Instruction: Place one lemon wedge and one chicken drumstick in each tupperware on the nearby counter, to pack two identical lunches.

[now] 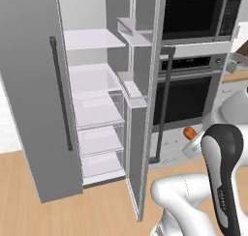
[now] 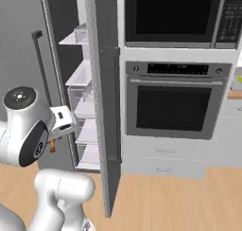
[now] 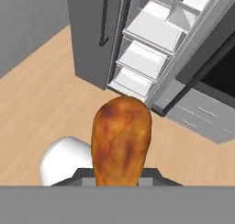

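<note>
Gripper (image 1: 193,142) closed narrow on a chicken drumstick (image 3: 120,140), browned and orange, fat end away from the hand, held in the air above the wooden floor (image 3: 41,103). In the left base view, only an orange tip of the drumstick peeking out beside the white hand, in front of the oven's lower drawers (image 1: 169,150). In the right base view, a small orange bit hanging below the hand (image 2: 61,121), close to the open fridge.

Straight ahead: tall grey fridge (image 1: 29,95) with only the right-hand door swung open, white shelves (image 1: 94,39) and clear drawers (image 1: 99,140) inside. Right-hand fridge door (image 1: 145,109) standing edge-on between the fridge interior and the oven, long dark bar handle (image 1: 164,104) on it. Built-in oven (image 2: 172,104) with dark glass just beside, microwave (image 2: 179,17) above it. Strip of wooden counter (image 1: 236,76) at the far right edge, well apart from the hand.
</note>
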You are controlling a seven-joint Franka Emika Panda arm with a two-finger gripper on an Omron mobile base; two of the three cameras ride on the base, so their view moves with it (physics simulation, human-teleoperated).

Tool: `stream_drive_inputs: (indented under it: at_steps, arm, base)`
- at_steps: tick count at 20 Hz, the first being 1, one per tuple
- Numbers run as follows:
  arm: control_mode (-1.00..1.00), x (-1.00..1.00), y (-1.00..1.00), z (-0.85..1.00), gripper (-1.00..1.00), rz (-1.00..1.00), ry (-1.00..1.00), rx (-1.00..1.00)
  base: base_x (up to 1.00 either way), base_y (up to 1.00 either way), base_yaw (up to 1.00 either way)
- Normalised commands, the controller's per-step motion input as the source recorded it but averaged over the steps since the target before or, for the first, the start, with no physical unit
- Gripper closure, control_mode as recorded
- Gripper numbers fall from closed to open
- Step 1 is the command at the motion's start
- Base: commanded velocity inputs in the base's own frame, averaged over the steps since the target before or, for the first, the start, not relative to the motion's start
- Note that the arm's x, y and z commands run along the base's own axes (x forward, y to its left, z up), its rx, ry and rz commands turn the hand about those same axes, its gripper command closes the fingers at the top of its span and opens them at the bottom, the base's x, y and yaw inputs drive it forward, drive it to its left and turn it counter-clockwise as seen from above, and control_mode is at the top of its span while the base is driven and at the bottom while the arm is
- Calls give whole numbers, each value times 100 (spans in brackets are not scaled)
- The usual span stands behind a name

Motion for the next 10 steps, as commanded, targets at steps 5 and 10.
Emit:
stream_drive_inputs:
  at_steps: [5,10]
  arm:
    - [100,0,0,0,100,0,0,0]
    - [100,0,0,0,100,0,0,0]
  base:
    - [-31,-100,-30]
    - [12,-100,-26]
